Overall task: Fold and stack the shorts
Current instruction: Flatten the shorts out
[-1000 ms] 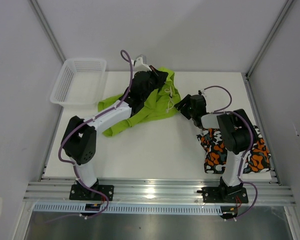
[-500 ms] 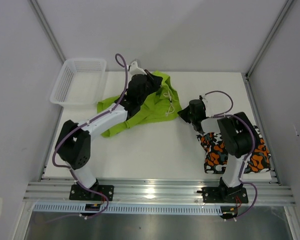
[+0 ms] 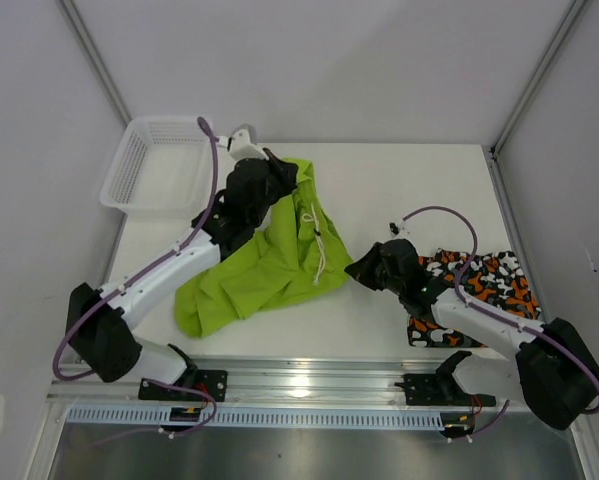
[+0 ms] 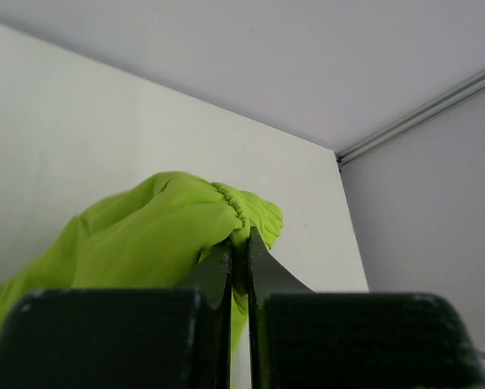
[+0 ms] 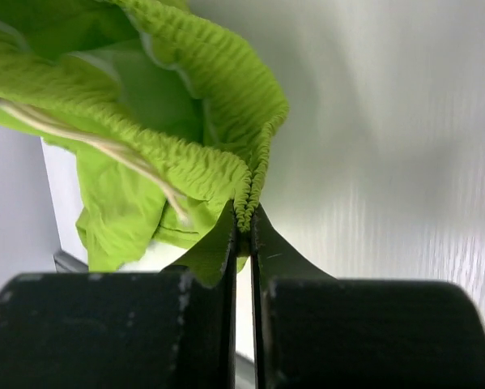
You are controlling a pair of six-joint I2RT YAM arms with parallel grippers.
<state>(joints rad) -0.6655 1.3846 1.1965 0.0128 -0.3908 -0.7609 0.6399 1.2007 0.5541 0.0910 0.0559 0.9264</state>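
A white table is sitting inside a box with pale grey walls. The soft lime green cloth shorts are lying spread out near the middle of the table, a bit to the left. The left end effector is pinching the stretchy waistband of the green shorts at its far end, and its jaws are squeezing tight on the cloth. The right end effector is pinching the same waistband at its near end, and its jaws are squeezing tight on the cloth too. A thin white drawstring is dangling along the waistband between them. The other soft cloth shorts with orange, black, white and grey blotches are lying by the right edge of the table, partly under the right arm and apart from the green ones. A white plastic mesh basket is sitting at the far left corner of the table.
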